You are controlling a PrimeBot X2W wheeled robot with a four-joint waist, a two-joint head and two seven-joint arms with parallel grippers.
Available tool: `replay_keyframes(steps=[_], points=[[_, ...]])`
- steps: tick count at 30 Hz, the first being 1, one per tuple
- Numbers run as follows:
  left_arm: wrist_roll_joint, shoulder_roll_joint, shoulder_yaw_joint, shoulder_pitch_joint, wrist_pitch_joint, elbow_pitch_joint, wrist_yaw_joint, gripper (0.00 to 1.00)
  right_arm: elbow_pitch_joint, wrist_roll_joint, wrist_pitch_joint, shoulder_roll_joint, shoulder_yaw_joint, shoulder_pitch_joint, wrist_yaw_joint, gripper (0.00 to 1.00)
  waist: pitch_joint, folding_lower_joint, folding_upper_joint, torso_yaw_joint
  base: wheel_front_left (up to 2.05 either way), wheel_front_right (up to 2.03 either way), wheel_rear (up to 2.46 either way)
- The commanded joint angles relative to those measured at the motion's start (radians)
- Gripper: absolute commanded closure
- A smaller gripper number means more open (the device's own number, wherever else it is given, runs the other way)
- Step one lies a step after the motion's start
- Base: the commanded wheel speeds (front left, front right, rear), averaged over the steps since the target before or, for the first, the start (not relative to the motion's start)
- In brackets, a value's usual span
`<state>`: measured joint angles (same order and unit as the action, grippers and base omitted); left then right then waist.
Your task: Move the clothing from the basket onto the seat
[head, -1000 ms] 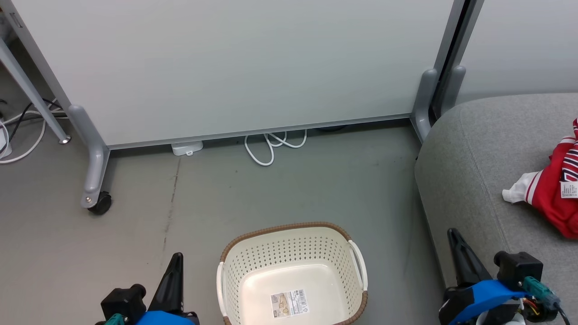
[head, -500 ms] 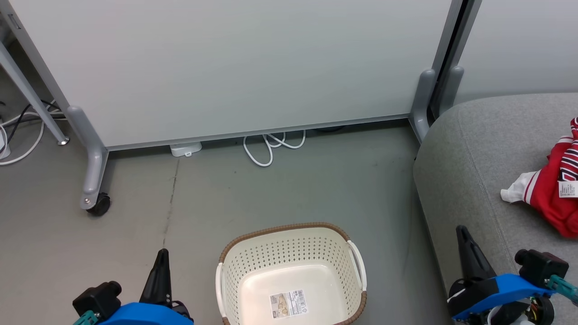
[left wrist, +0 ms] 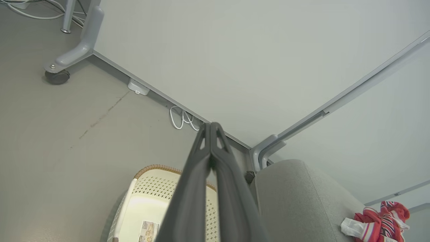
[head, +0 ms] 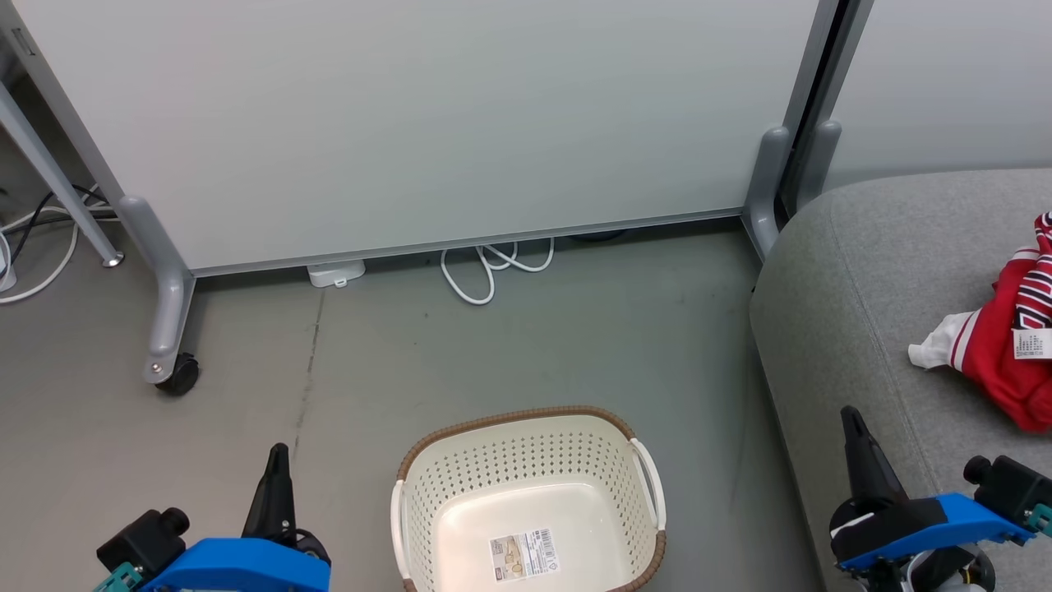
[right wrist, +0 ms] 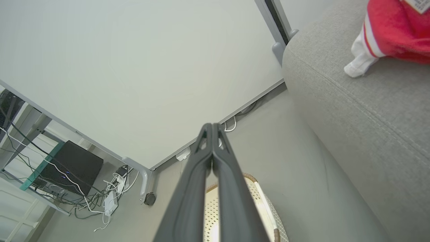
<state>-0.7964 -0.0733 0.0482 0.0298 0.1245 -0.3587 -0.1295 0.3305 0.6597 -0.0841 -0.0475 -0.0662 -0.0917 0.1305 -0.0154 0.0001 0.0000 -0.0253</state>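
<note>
Basket point(head: 526, 456) on floor, near centre, holds no garment. Clothing point(head: 1007, 362) lies far right on seat point(head: 863, 288). Left gripper point(head: 278, 456) and right gripper point(head: 850, 418) pinched closed, empty. Task looks unfinished: clothing still outside basket.

basket point(head: 526, 460): cream, rows of small holes; brown woven-look rim; white handles
sticker point(head: 523, 555): white, black print, tan picture
clothing point(head: 998, 366): red; white trim; red-white-dark stripes; white tag
seat point(head: 855, 279): mid grey, woven fleck
left gripper point(left wrist: 211, 126): dark grey fingers, blue body
right gripper point(right wrist: 211, 126): dark grey fingers, blue body
floor point(head: 493, 353): dull grey-green, dark scuff line
panel point(head: 427, 123): pale grey-white, grey frame
cable point(head: 485, 267): white
caster point(head: 182, 374): black
</note>
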Motion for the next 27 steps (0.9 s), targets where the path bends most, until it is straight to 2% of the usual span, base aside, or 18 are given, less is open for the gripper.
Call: replay_keyframes(steps=[1, 27], points=[[-0.041, -0.001, -0.011, 0.034, -0.010, 0.020, -0.001, 1.00, -0.020, 0.048, 0.010, -0.003, -0.004, -0.013, 0.000, 1.00, 0.000, 0.0000, 0.0000, 0.001, 0.00, 0.00, 0.00], [-0.318, 0.006, -0.066, 0.053, -0.092, 0.055, -0.001, 1.00, -0.046, 0.372, 0.078, -0.003, -0.020, -0.017, 0.000, 1.00, 0.004, -0.0001, 0.0000, 0.007, 0.00, 0.00, 0.00]])
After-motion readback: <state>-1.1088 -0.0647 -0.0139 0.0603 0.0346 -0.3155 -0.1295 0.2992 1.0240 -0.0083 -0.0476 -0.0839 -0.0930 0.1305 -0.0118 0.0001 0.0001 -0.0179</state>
